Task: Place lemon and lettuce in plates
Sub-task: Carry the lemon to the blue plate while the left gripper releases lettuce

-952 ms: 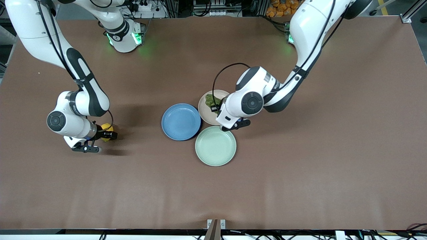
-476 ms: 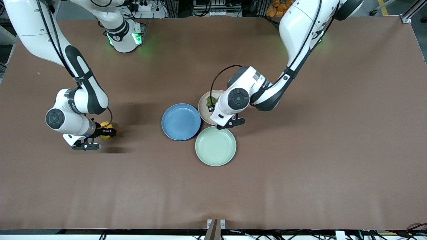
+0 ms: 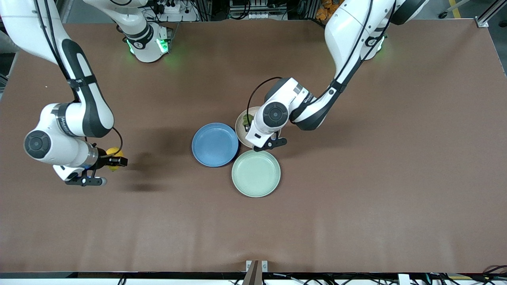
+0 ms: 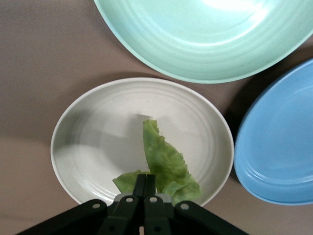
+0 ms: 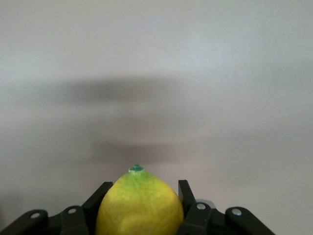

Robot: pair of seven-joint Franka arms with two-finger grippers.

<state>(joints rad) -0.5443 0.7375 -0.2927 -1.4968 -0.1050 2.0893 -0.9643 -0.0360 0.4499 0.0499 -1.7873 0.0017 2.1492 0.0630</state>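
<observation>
My right gripper (image 3: 112,159) is shut on the yellow lemon (image 3: 113,152) and holds it in the air over bare table at the right arm's end. In the right wrist view the lemon (image 5: 139,208) fills the gap between the fingers (image 5: 185,193). My left gripper (image 3: 248,123) is over the beige plate (image 3: 240,130), shut on the green lettuce (image 3: 248,118). In the left wrist view the lettuce (image 4: 165,164) hangs from the closed fingertips (image 4: 145,182) into the beige plate (image 4: 66,127). The blue plate (image 3: 215,144) lies empty beside the beige one.
A pale mint-green plate (image 3: 256,173) lies empty, close to both plates, nearer to the front camera; it also shows in the left wrist view (image 4: 210,44). The blue plate's rim (image 4: 279,147) shows there too. The brown table (image 3: 356,198) spreads around them.
My right gripper has risen with the lemon and moved toward the right arm's end. My left gripper has come down with the lettuce over the beige plate.
</observation>
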